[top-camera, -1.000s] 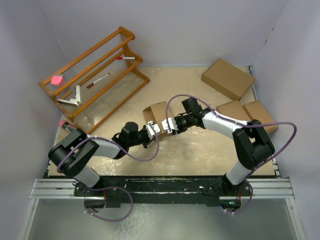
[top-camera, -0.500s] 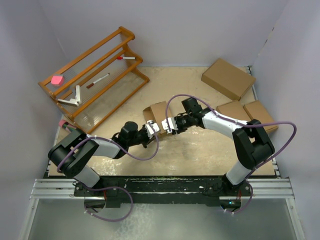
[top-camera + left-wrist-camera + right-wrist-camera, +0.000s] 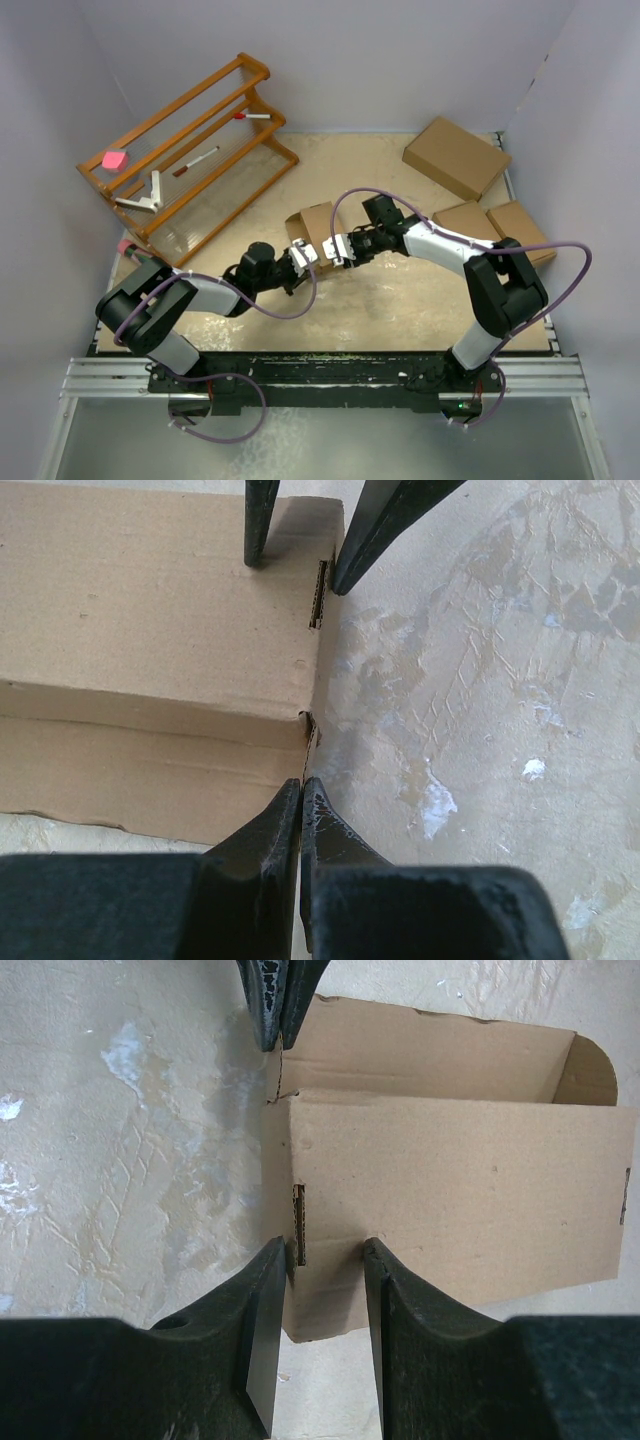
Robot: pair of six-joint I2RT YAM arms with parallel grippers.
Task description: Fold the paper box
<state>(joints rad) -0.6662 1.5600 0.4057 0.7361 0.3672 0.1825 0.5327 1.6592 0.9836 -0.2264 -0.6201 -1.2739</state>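
The paper box (image 3: 318,225) is brown cardboard, partly folded, lying mid-table with one panel raised and a rounded flap at its far end. In the left wrist view the paper box (image 3: 160,610) fills the upper left. My left gripper (image 3: 302,783) is shut, its tips against the box's near corner edge; it also shows as the left gripper (image 3: 310,260) from above. My right gripper (image 3: 323,1248) is closed on the slotted corner of the paper box (image 3: 450,1180), one finger outside the end, the other on the panel. From above, the right gripper (image 3: 330,250) faces the left.
A wooden rack (image 3: 190,150) with pens and a pink item (image 3: 114,159) stands at the back left. A larger brown box (image 3: 455,157) sits back right, with two flat brown boxes (image 3: 468,222) (image 3: 520,230) near the right arm. Walls close three sides.
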